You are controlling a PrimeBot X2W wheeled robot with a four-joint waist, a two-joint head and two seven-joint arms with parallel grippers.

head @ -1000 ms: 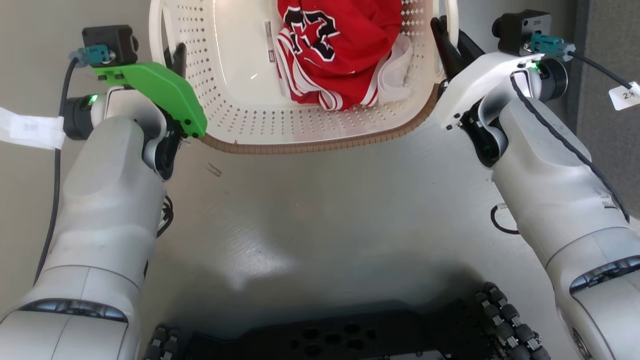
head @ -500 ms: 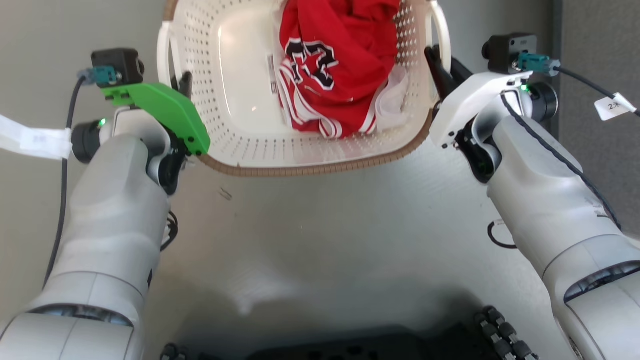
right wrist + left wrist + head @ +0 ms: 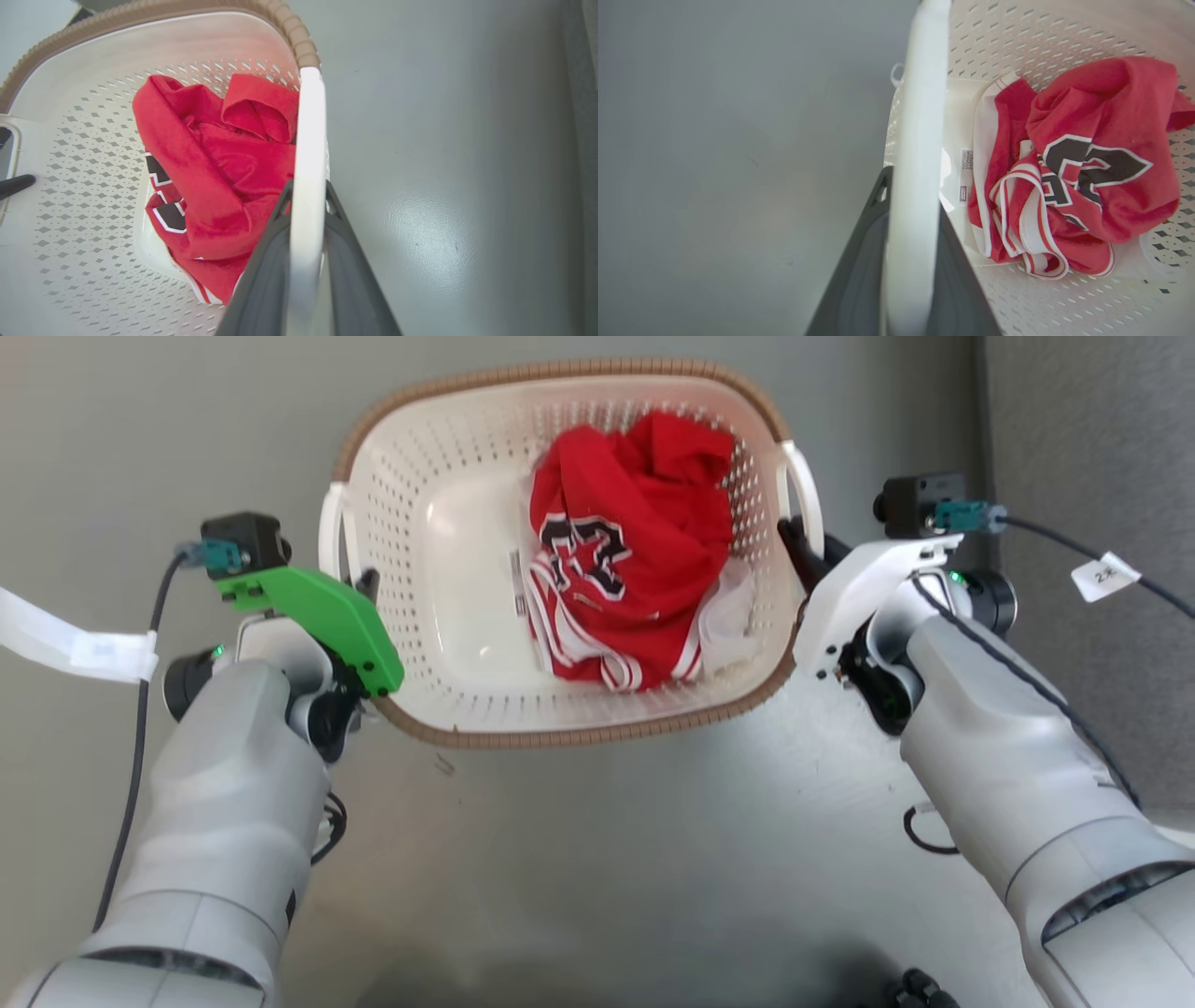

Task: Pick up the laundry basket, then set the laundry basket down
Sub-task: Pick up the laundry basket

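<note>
**Both handles pinched, the basket between my arms**

The laundry basket (image 3: 560,739) is straight ahead of me, its brown rim upward and roughly level, with the grey floor (image 3: 607,877) in view around it. My left gripper (image 3: 911,196) has its two dark fingers drawn in narrow on the left handle (image 3: 920,116), one finger on each side of the white bar. My right gripper (image 3: 306,191) pinches the right handle (image 3: 308,130) the same way.

I hold it at the two short sides so any load is shared evenly between my arms and neither wrist has to fight a tilt. I cannot tell from here whether its base rests on the floor or is clear of it.

A red jersey (image 3: 635,541) lies bunched against the basket's right wall, nearer my right gripper. I judge that side carries a little more weight.

The bars are thin and smooth, so sliding along my fingers is the risk. Any raising or lowering calls for both arms to move together at one pace.
</note>
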